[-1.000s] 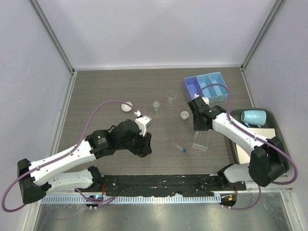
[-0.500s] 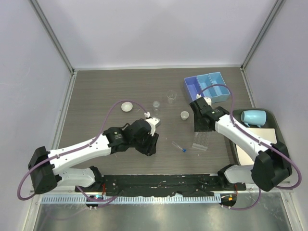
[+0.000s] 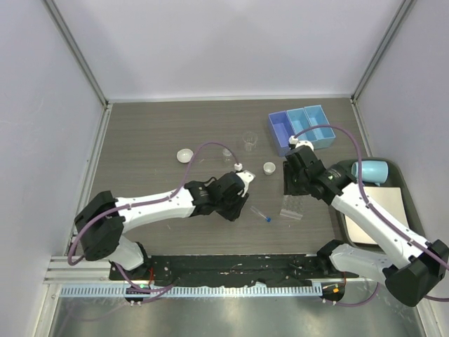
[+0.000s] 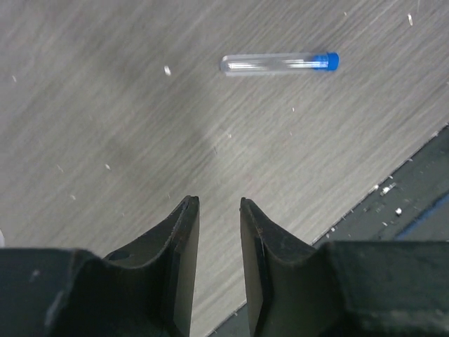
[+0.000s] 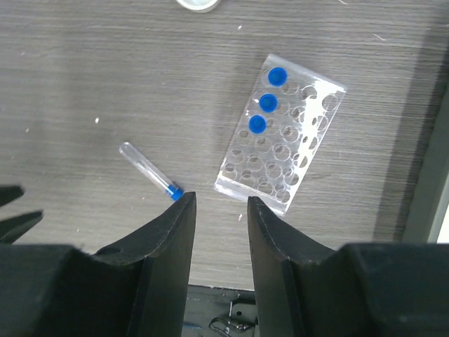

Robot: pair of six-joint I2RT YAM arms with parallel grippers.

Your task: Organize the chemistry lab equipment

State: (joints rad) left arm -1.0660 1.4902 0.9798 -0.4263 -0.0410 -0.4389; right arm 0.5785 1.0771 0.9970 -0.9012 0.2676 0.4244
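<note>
- Top view: a blue-capped tube (image 3: 261, 214) is lying flat on the table (image 3: 140, 133), in the middle of the frame. The clear rack (image 3: 292, 203) is sitting just right of it. Both arms are hanging near the tube, so they could be bumping each other.
- Left wrist view: the left gripper (image 4: 219, 203) is hanging open a little, holding nothing. The tube is lying at the upper right, apart from it. It is round, so a poke could be sending it rolling away.
- Right wrist view: the right gripper (image 5: 221, 200) is open too, holding nothing, by the rack's near corner. The rack is holding three tubes, and a bump could be tipping it.
- No words or labels are showing anywhere.
</note>
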